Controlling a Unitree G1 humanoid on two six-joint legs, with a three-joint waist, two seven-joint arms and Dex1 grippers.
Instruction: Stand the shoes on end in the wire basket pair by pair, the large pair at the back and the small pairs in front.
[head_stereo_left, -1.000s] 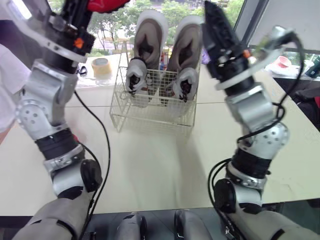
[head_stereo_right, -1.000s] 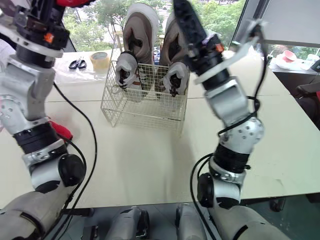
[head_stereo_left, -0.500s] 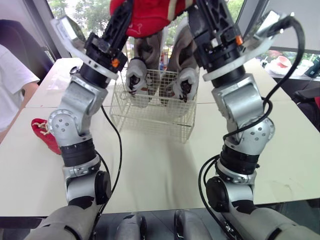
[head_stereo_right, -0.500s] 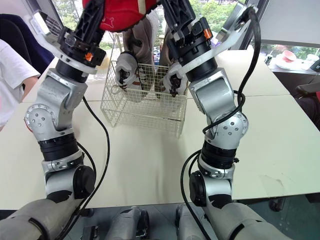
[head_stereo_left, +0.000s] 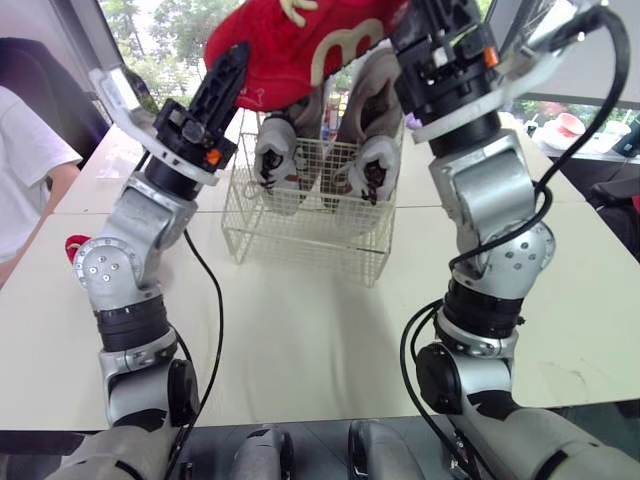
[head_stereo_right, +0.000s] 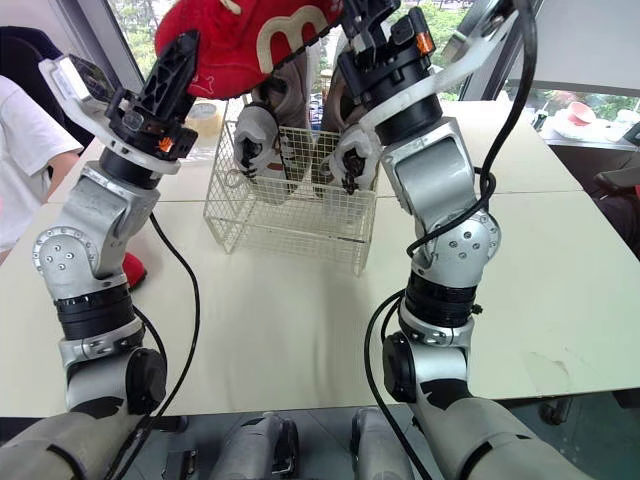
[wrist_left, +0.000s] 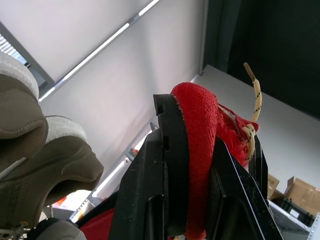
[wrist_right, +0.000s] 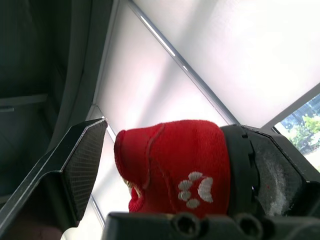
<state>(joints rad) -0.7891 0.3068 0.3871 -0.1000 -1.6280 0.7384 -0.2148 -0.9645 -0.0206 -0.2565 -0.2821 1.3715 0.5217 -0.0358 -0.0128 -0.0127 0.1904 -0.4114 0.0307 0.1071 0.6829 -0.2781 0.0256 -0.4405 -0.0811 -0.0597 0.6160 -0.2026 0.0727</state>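
Now you have the red shoe (head_stereo_left: 300, 40) up high between both hands, above the level of the basket (head_stereo_left: 300, 243) and on your side of it, as far as I can judge. Its long axis runs sideways, from your left hand (head_stereo_left: 228, 75) across to your right hand (wrist_right: 167, 145), rising a little toward the right. That is the thing to fix, since it has to go in on end.

Left hand is clamped on the shoe's laced edge, red fabric pinched between its fingers (wrist_left: 160, 165). Right hand is spread round the other end. One finger lies against the cloth and the other stands just off it, so that side cradles rather than grips, by my reading. Both forearms reach up and forward, wrists turned in toward each other.

Beyond and below, the large pair (head_stereo_left: 375, 90) stands at the back of the basket, with the small grey pair (head_stereo_left: 275, 165) just in front of it. The front strip looks free, down and ahead of both hands. The left hand owns the grip, so I'd expect it to pass the shoe to the right hand.

The other red shoe (head_stereo_right: 130, 270) lies on the bench (head_stereo_left: 300, 330) by your left arm.
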